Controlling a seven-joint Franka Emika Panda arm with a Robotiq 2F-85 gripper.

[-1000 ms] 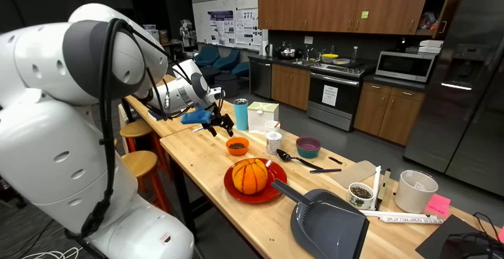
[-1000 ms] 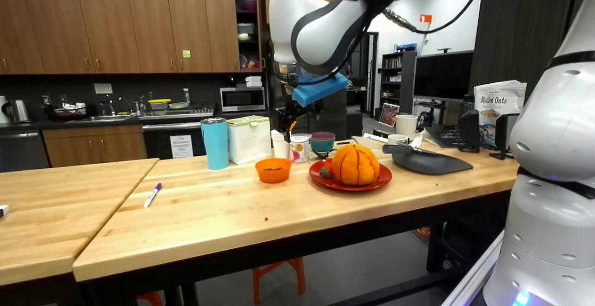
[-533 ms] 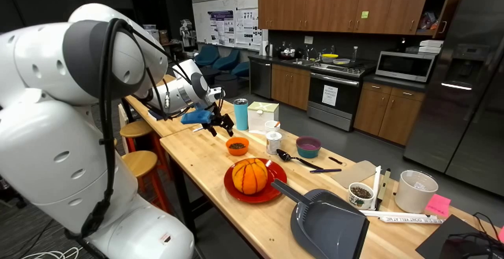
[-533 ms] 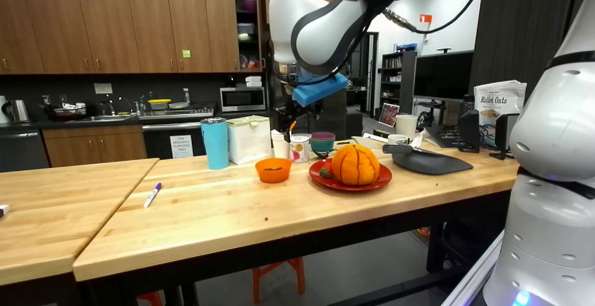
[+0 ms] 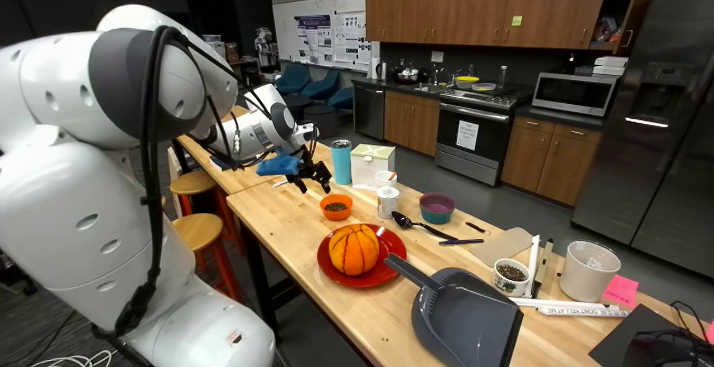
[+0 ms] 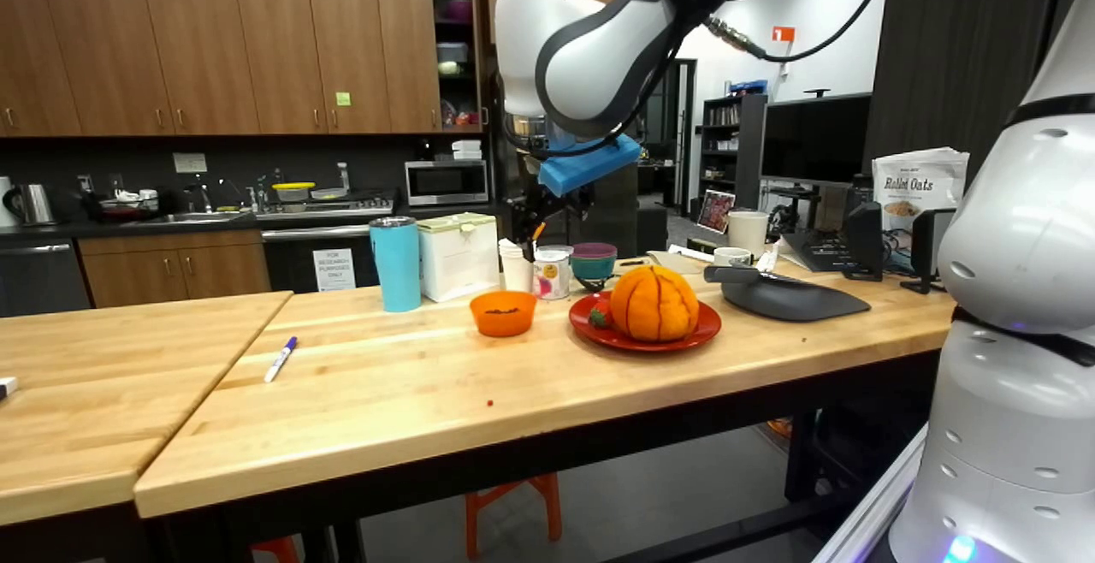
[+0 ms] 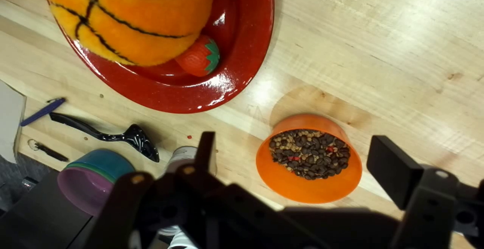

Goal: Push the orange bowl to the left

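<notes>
gripper (image 7: 293,143) spread wide in the wrist view, its two black fingers (image 7: 393,171) well apart; the orange bowl (image 7: 302,191) sits on the wooden table (image 7: 378,52), seen in the gap between them and clear of both. one orange bowl, holding dark beans (image 7: 315,162), smaller tan grains (image 7: 289,142) and a few red bits (image 7: 330,149). one red plate (image 7: 257,25) carries two things: a ribbed orange ball (image 7: 147,12) and a strawberry (image 7: 194,58). the nested bowls (image 7: 86,188) show purple, green and teal.

in an exterior view one grey dustpan (image 5: 468,322) lies beside the plate (from here only the ball shows on it). the gripper hangs above the table near the orange bowl. this view alone looks down into the patterned cup (image 5: 509,287), with dark bits (image 5: 510,272) inside, and the beige bucket (image 5: 585,286), with something clear (image 5: 596,262) in it, too small to name.

in an exterior view one bag of rolled oats (image 6: 920,169) appears, seen only here. the orange bowl stands between the blue tumbler (image 6: 396,263) and the plate, and the strawberry shows beside the ball. the gripper's fingers are hard to make out.
</notes>
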